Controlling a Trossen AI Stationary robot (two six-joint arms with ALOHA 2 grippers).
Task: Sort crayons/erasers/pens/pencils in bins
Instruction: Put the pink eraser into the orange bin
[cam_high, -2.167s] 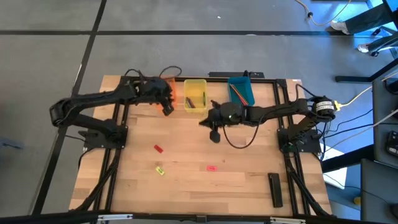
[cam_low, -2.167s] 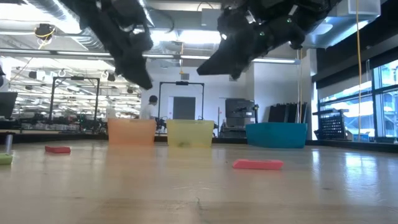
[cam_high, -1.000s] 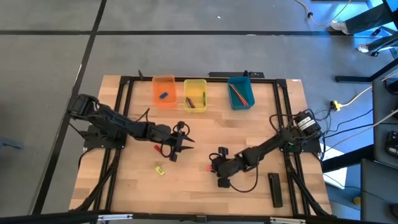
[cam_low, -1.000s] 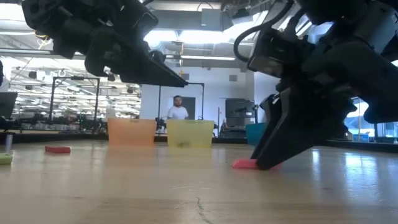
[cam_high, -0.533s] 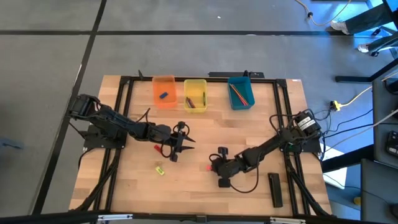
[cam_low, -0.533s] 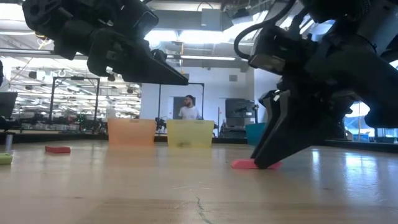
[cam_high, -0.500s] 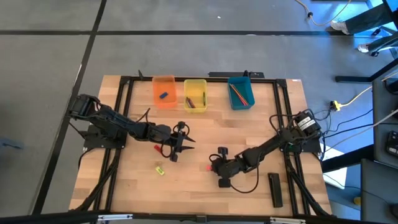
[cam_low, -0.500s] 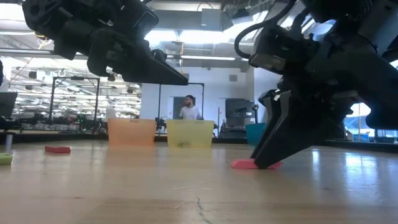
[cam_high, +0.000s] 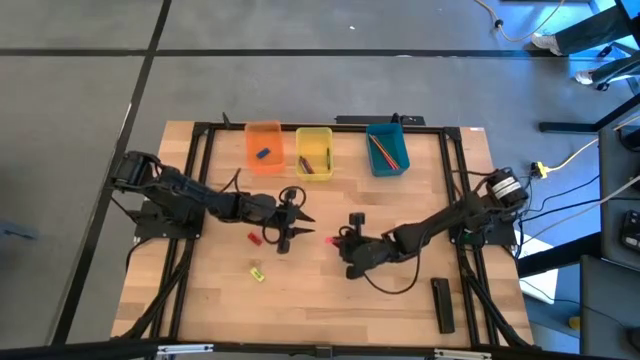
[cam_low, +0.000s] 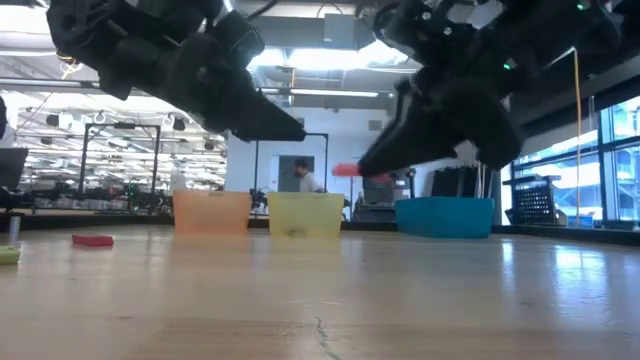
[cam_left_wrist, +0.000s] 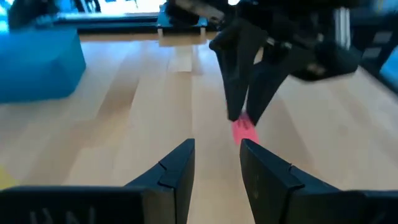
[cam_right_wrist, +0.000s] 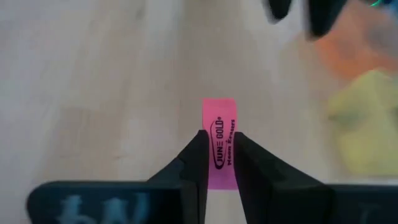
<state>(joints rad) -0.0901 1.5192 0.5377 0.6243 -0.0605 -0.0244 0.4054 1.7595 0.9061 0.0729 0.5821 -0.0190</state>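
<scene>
My right gripper (cam_right_wrist: 219, 134) is shut on a pink eraser (cam_right_wrist: 219, 115) and holds it in the air above the middle of the table (cam_high: 400, 210). It also shows in the low view as the pink eraser (cam_low: 345, 170). My left gripper (cam_high: 297, 231) hovers open just left of it with nothing between its fingers (cam_left_wrist: 177, 168). A red eraser (cam_high: 254, 238) lies flat on the table beside the left gripper, and a yellow eraser (cam_high: 258, 273) lies nearer the front. The orange bin (cam_high: 264, 147), yellow bin (cam_high: 313, 152) and teal bin (cam_high: 387, 147) stand along the far edge. My right gripper pinches the pink eraser's two long sides (cam_right_wrist: 219, 148) between its two fingers, with the printed face up. The fingers slant down from the table's right and lie along the eraser, whose free end (cam_right_wrist: 219, 104) sticks out ahead of them. It is lifted clear of the table.
A long black flat bar (cam_high: 441, 303) lies near the front right. The orange bin holds a blue eraser (cam_high: 264, 154), the yellow bin short sticks (cam_high: 310, 165), the teal bin long pencils (cam_high: 383, 150). A person (cam_low: 304, 176) stands in the room beyond the table.
My right gripper has risen from the table and moved toward the far edge, rolling as it went. It has carried the pink eraser up with it, so the eraser now hangs clear where it lay flat on the wood before. My left gripper has rolled slightly.
</scene>
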